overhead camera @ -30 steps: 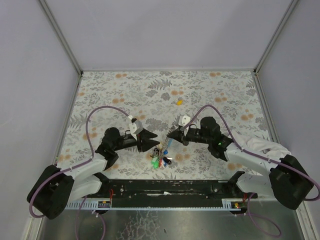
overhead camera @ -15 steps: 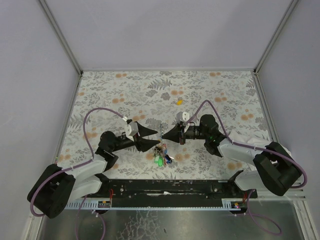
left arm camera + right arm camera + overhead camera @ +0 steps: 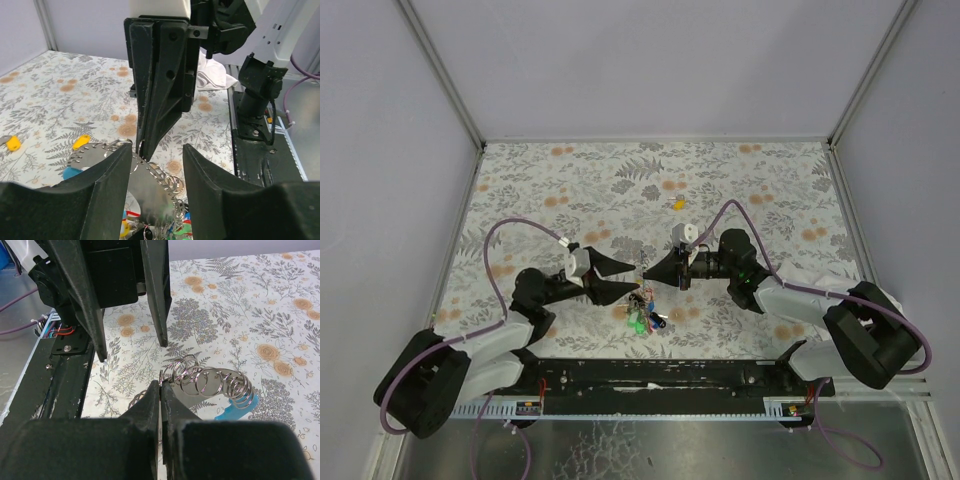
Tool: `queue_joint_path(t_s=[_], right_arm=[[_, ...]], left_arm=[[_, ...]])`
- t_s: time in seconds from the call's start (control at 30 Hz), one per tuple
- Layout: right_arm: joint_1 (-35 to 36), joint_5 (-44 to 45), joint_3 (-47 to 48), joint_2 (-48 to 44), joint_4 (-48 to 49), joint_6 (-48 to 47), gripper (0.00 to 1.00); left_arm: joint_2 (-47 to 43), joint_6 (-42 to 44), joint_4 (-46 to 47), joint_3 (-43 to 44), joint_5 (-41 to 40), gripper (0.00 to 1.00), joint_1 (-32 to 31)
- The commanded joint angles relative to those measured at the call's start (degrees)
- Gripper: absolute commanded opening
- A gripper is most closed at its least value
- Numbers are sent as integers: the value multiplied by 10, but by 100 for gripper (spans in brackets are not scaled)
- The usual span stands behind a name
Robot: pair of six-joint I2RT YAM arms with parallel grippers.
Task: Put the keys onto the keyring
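While keyring (image 3: 206,381) hangs, yellow key (image 3: 677,203) (loose) lies apart.

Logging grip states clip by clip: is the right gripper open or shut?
Shut. The right gripper has fingers meeting along a thin seam, tips pinching the keyring.

Right gripper (image 3: 160,385): we see jaws pressed together on a loop of the keyring (image 3: 207,381).
Left gripper (image 3: 133,351): fingers apart, just beyond it.
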Motion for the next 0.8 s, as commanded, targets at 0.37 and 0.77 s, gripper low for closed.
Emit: queue_joint_path(t_s=[0.37, 0.77], right_arm=[[-3, -51, 26, -7, 10, -25, 0], [-3, -51, 24, -33, -33, -52, 0]], left_arm=[[100, -41, 64, 63, 68, 40, 5], [161, -116, 14, 93, -6, 47, 39]])
